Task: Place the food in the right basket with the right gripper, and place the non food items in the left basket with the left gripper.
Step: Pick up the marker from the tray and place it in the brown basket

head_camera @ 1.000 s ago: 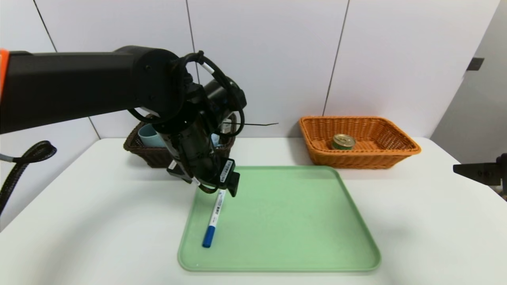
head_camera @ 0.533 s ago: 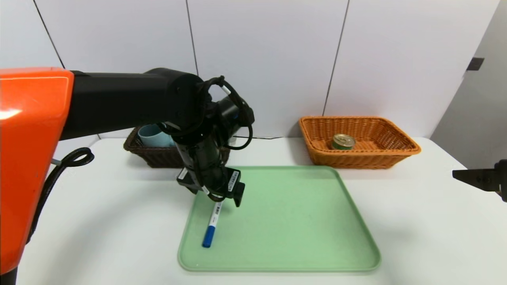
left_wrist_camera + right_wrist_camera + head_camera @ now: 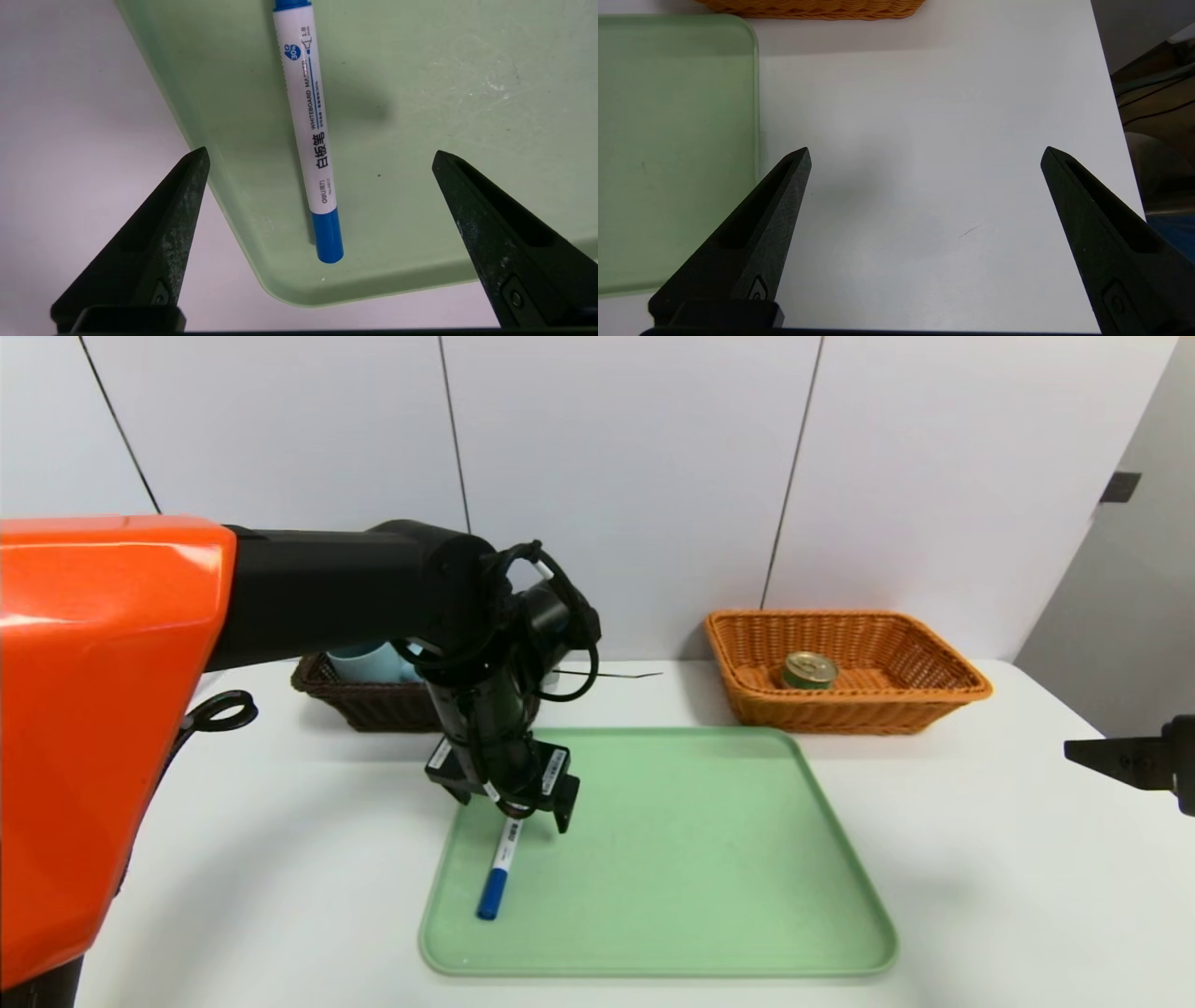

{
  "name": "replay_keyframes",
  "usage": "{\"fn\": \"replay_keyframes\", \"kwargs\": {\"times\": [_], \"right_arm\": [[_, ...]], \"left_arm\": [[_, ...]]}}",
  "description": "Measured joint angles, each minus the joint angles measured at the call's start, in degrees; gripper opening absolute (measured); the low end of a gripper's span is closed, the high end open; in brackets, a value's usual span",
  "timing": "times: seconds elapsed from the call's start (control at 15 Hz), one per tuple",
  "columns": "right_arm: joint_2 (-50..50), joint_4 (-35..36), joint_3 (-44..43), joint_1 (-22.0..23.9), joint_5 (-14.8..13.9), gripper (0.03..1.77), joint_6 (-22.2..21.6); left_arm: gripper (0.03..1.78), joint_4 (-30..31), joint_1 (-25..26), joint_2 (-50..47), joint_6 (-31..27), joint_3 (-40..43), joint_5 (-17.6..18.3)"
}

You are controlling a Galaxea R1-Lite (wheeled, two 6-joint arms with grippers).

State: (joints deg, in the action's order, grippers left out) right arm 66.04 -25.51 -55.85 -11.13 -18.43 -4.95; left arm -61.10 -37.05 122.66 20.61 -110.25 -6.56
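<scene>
We saw the green tray (image 3: 709, 859) mid-table, the dark left basket (image 3: 373, 705) at its eleven o'clock, apparently holding the cup (image 3: 369, 663), and the orange right basket (image 3: 845, 667) at one o'clock holding the can (image 3: 808, 669). Our left gripper (image 3: 509, 803) had sunk lower over the marker pen (image 3: 498, 868), fingers wide and empty, so the last pickup looked close. Our right gripper (image 3: 924, 154) hung parked at three o'clock, equally wide.

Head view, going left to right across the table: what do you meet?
Dark basket → marker → green tray → orange basket with the can → right pincer.
</scene>
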Motion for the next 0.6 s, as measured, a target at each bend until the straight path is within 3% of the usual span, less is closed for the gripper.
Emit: {"fn": "replay_keyframes", "kwargs": {"times": [0.33, 0.6], "right_arm": [[0.33, 0.09, 0.04, 0.66, 0.09, 1.7, 0.11], [0.8, 0.09, 0.04, 1.38, 0.07, 1.7, 0.13]], "left_arm": [[1.69, 1.76, 0.61, 1.67, -0.17, -0.05, 0.02], [1.69, 2.15, 0.87, 2.56, -0.44, 0.39, 2.1]]}}
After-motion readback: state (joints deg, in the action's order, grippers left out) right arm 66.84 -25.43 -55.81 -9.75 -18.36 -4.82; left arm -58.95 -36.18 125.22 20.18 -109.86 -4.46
